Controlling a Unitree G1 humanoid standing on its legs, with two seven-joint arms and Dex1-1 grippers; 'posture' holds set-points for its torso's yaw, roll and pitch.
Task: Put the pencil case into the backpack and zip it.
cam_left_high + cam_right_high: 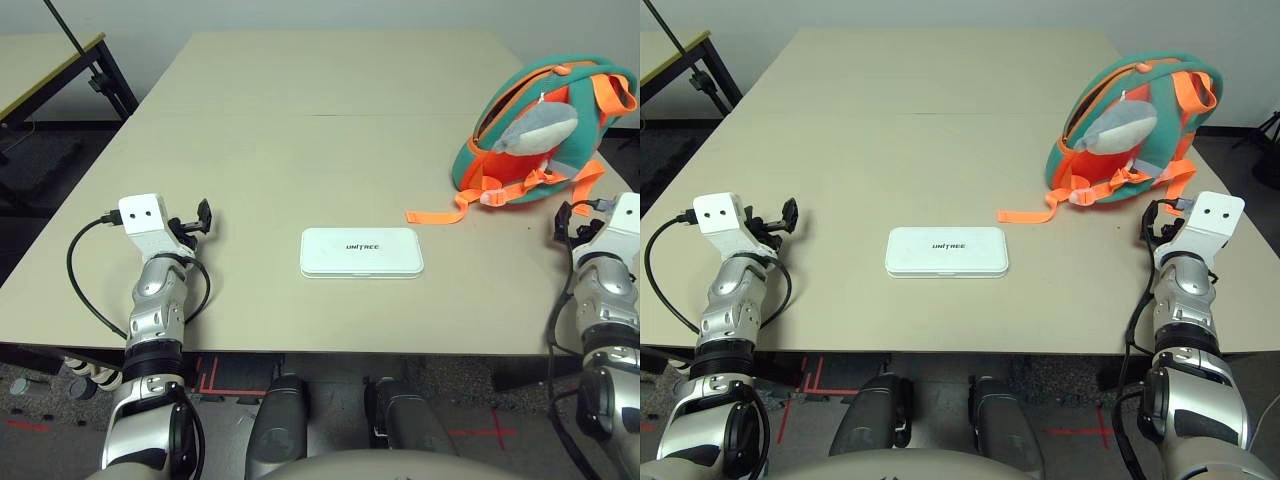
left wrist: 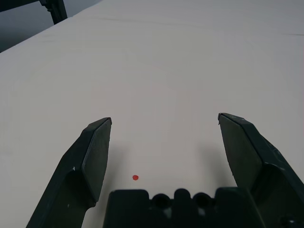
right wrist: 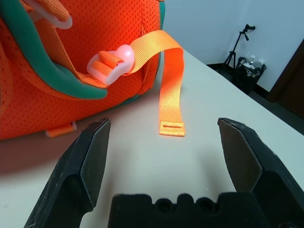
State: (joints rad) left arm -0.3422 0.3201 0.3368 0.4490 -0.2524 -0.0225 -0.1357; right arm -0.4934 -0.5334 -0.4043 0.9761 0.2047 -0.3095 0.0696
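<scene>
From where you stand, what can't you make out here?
- Inside of the backpack: the head views show just a dark gap at its zip opening.
- Pencil case contents: its closed lid hides them in both head views.
- The table's near right corner: the left eye view's edge and right arm cut it off.

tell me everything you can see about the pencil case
The pencil case is a flat white box with rounded corners and small dark "UNITREE" lettering on its top. It looks like smooth, hard plastic, with a thin seam along its near edge, and it appears closed. It lies flat on the table near the front edge, long side roughly parallel to that edge, between the robot's two arms and nearer than the backpack. Neither gripper touches it.
</scene>
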